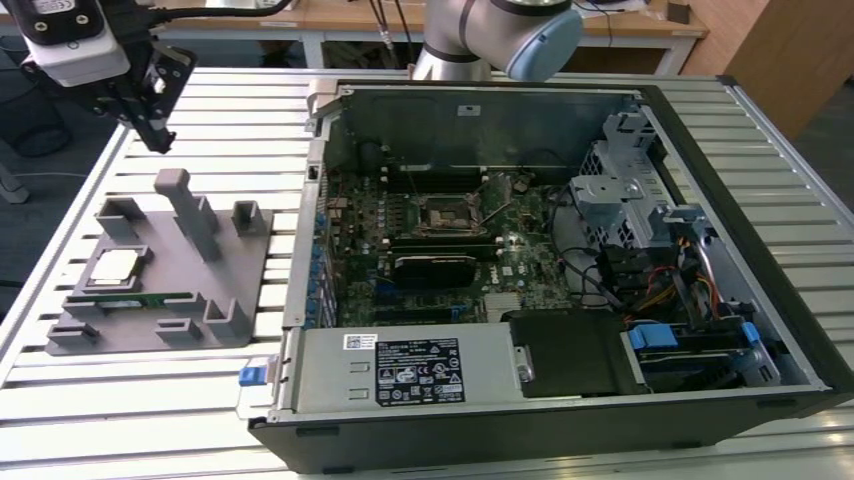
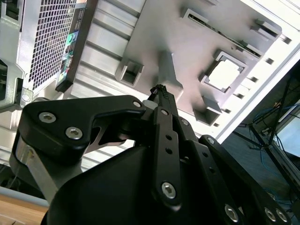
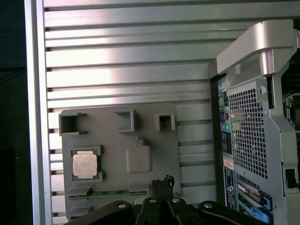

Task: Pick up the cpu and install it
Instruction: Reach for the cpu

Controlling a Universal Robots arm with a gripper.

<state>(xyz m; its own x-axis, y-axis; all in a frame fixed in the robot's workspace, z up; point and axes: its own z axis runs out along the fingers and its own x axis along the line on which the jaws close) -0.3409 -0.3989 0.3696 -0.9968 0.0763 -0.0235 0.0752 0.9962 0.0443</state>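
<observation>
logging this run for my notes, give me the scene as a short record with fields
gripper: shut, holding nothing, raised near the tray, apart from the cpu
cpu: silver side up in a pocket of the tray, untouched
memory stick: lying on the tray beside the cpu
tray: grey, with upright blocks, on the slatted table, at the exterior view's left of the computer case
computer case: side open, motherboard exposed
task status: cpu not yet picked up
</observation>
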